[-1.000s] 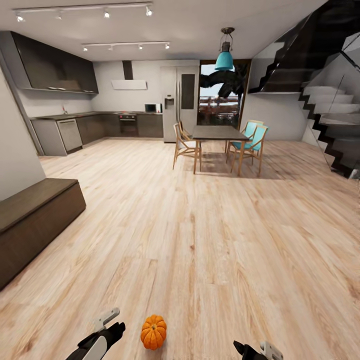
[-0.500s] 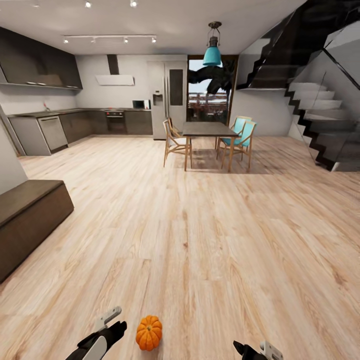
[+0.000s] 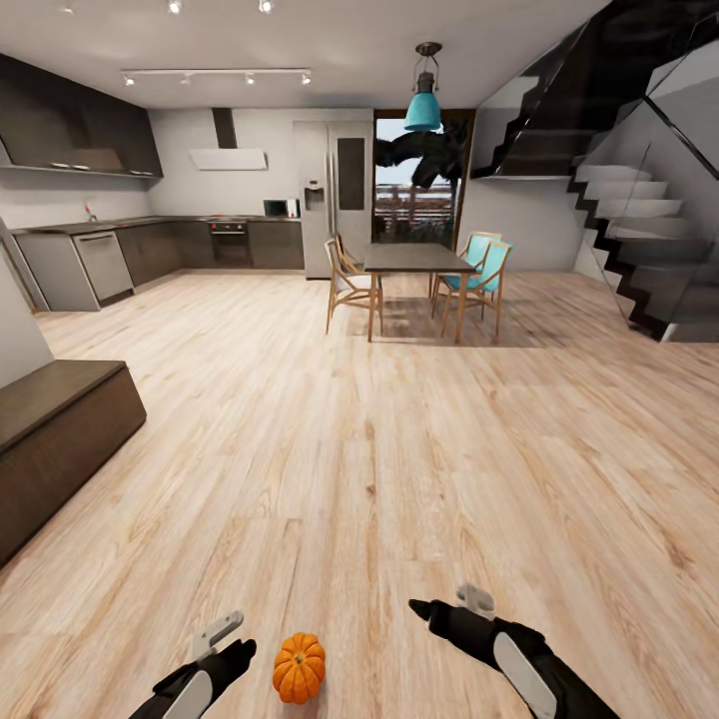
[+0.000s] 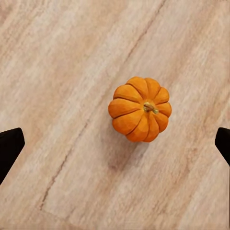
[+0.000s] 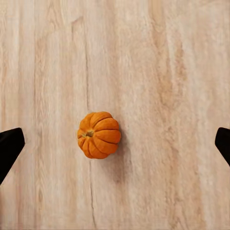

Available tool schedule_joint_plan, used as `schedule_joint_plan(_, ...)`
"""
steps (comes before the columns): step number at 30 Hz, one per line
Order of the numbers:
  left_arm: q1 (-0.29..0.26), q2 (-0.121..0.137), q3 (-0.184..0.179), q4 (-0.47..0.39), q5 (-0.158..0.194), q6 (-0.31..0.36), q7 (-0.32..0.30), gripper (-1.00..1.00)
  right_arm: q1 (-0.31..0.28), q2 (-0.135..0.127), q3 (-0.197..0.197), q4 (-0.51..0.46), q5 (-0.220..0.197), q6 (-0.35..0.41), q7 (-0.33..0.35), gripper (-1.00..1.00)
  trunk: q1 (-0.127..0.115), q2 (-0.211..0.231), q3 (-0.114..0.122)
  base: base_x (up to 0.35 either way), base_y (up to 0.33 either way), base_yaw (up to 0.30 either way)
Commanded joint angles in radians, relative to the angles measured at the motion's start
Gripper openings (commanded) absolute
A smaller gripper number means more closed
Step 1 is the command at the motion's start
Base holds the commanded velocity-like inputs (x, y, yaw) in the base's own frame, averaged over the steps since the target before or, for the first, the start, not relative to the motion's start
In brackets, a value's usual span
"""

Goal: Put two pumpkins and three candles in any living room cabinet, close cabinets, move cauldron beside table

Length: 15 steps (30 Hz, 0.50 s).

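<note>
One small orange pumpkin (image 3: pixel 300 667) with a short stem stands upright on the wood floor just in front of me. My left gripper (image 3: pixel 240 653) hovers close on its left, and my right gripper (image 3: pixel 423 608) reaches in from the right, a little farther off. Looking down from the left wrist, the pumpkin (image 4: pixel 140 116) lies on bare floor between the wide-apart fingertips of the open left gripper (image 4: pixel 116 146). Under the right wrist the pumpkin (image 5: pixel 98 135) sits likewise within the open right gripper (image 5: pixel 116 145). The low dark-brown cabinet (image 3: pixel 60 429) stands shut at the left. The candles and the cauldron are out of view.
A dining table (image 3: pixel 414 258) with wooden and teal chairs (image 3: pixel 481 275) stands far ahead. A dark kitchen run (image 3: pixel 150 250) lines the back left wall. A staircase (image 3: pixel 639 230) with a glass side rises at the right. Wide wood floor (image 3: pixel 399 449) lies between.
The view shifted right a second ago, then settled. Since half a second ago my right arm has swung up and forward toward the pumpkin. The pumpkin and left gripper have stayed put.
</note>
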Motion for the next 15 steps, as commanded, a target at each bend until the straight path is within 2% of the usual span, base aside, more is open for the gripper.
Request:
schedule_joint_plan(1, 0.0, 0.001, -0.006, -0.003, 0.01, 0.003, 0.009, 1.0, 0.0, -0.002, -0.001, -0.073, -0.004, 0.044, -0.026, 1.0, 0.0, 0.0, -0.001, 0.0, 0.0, 0.0)
schedule_joint_plan(5, 0.0, 0.001, -0.001, -0.002, 0.013, 0.009, 0.009, 1.0, 0.0, -0.003, -0.056, -0.289, -0.005, 0.161, -0.093, 1.0, 0.0, 0.0, -0.001, 0.0, 0.0, 0.0)
schedule_joint_plan(10, 0.0, 0.001, 0.003, 0.003, 0.016, 0.011, 0.009, 1.0, 0.0, -0.002, -0.094, -0.377, -0.009, 0.242, -0.114, 1.0, 0.0, 0.0, -0.001, 0.0, 0.0, 0.0)
schedule_joint_plan(15, 0.0, -0.001, -0.003, 0.022, 0.013, 0.011, 0.008, 1.0, 0.0, -0.004, -0.125, -0.396, -0.013, 0.272, -0.116, 1.0, 0.0, 0.0, -0.001, 0.0, 0.0, 0.0)
